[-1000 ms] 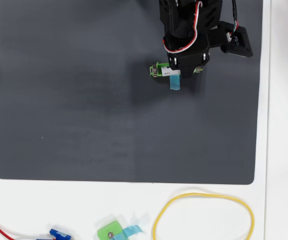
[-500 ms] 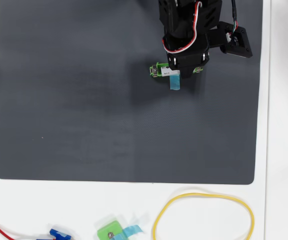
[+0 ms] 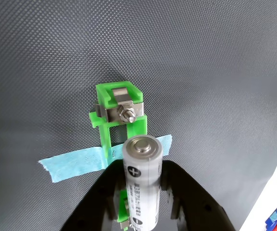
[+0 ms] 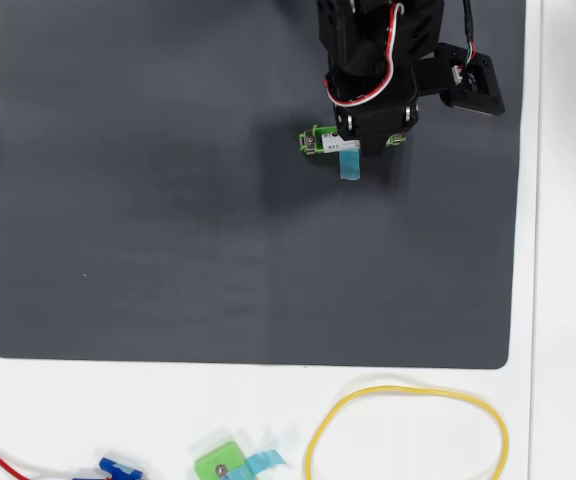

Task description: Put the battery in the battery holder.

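The gripper (image 3: 143, 202) has the battery (image 3: 142, 180) clamped between its fingers, right over the green battery holder (image 3: 118, 111). Blue tape (image 3: 76, 161) crosses the holder just ahead of the fingertips on the dark mat (image 4: 168, 200).

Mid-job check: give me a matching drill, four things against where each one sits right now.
Things:
1. battery
2. battery holder
3. yellow loop
4. small green piece

Places:
A. white table, bottom right of the overhead view
B. on the dark mat, taped down with blue tape
C. white table, bottom edge, left of the loop
D. between the claw fingers, above the green frame

Pairs: 1-D, 2-B, 3-A, 4-C
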Action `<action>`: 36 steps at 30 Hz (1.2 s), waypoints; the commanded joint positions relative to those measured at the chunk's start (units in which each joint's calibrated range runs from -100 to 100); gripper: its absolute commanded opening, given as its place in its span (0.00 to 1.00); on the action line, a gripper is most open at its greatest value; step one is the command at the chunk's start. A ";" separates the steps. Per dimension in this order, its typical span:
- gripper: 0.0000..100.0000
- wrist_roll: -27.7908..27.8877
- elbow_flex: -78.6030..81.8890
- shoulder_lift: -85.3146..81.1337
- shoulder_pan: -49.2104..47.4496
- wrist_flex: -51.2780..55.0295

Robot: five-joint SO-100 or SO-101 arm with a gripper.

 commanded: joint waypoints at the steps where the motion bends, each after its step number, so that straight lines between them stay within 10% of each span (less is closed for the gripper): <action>1: 0.00 -0.12 -0.26 -0.25 0.50 -0.21; 36: 0.18 1.86 -0.79 5.46 0.19 -0.04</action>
